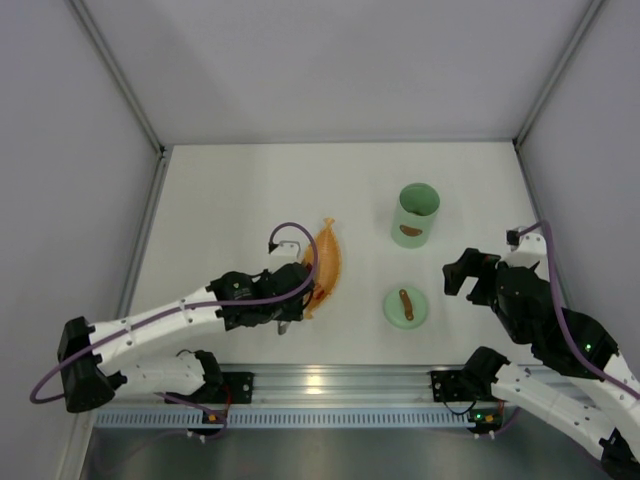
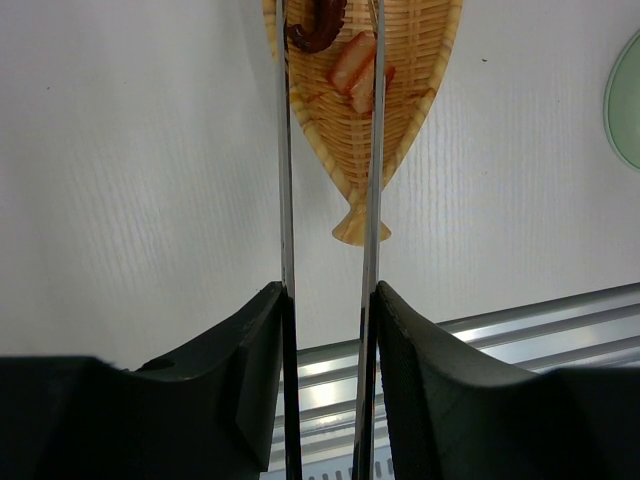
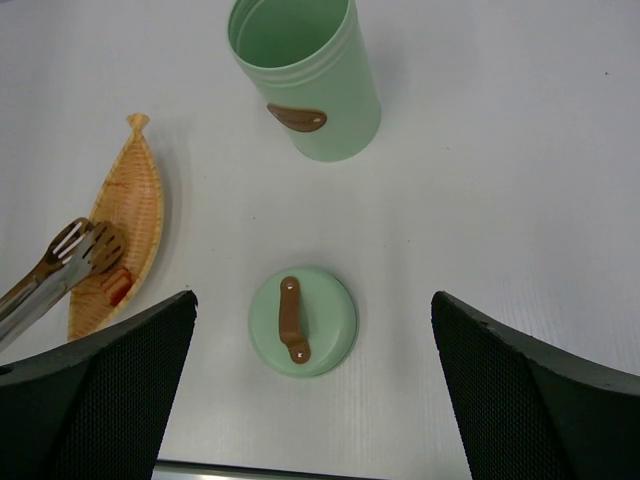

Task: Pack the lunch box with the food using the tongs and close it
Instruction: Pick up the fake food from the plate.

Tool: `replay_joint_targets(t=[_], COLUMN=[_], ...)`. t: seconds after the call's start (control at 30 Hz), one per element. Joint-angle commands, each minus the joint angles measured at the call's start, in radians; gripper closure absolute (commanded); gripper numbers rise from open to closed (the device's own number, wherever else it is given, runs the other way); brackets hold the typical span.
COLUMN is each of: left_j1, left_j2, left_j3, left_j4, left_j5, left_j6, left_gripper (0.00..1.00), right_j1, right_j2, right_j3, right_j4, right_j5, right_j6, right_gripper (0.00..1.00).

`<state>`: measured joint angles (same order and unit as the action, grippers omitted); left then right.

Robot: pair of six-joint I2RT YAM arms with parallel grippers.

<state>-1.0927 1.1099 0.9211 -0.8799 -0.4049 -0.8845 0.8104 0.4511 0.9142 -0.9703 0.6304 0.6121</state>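
My left gripper (image 2: 328, 300) is shut on the tongs (image 2: 286, 200), one silver arm against each finger. The tongs reach over the orange tray (image 2: 400, 120), their tips (image 3: 85, 245) low above the middle. The food lies on that tray: a dark brown piece (image 2: 315, 30) and reddish pieces (image 2: 355, 65). The mint-green lunch box (image 1: 415, 215) stands upright and open at the back right, nothing visible inside it (image 3: 310, 80). My right gripper (image 3: 312, 300) hangs open above the table, apart from everything, with nothing between its fingers.
The flat green lid (image 3: 302, 320) with a brown handle lies on the table in front of the lunch box (image 1: 405, 305), between the tray (image 1: 325, 265) and my right gripper (image 1: 470, 275). The metal rail (image 1: 330, 380) runs along the table's near edge.
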Motion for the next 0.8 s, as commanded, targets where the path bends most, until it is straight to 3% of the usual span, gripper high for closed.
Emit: replay_joint_targets(t=[0.0,0.37,0.77], left_j1=[0.001,0.001,0.001], left_j2=[0.005,0.039,0.057], left_j3=[-0.013,-0.013,0.007], left_j4=[0.055,0.085,0.096], left_j5=[0.005,0.020,0.018], left_j6=[0.013,0.022,0.035], left_gripper=[0.55,0.58,0.73], right_j1=[0.010,0.010,0.010], right_j2=[-0.006,-0.012,-0.023], right_j3=[0.011,0.012,0.015], right_j4=[0.027,0.021,0.013], right_j5=[0.008,0.014,0.018], right_j6=[-0.003,-0.003,-0.002], right_gripper=[0.01,0.01,0.00])
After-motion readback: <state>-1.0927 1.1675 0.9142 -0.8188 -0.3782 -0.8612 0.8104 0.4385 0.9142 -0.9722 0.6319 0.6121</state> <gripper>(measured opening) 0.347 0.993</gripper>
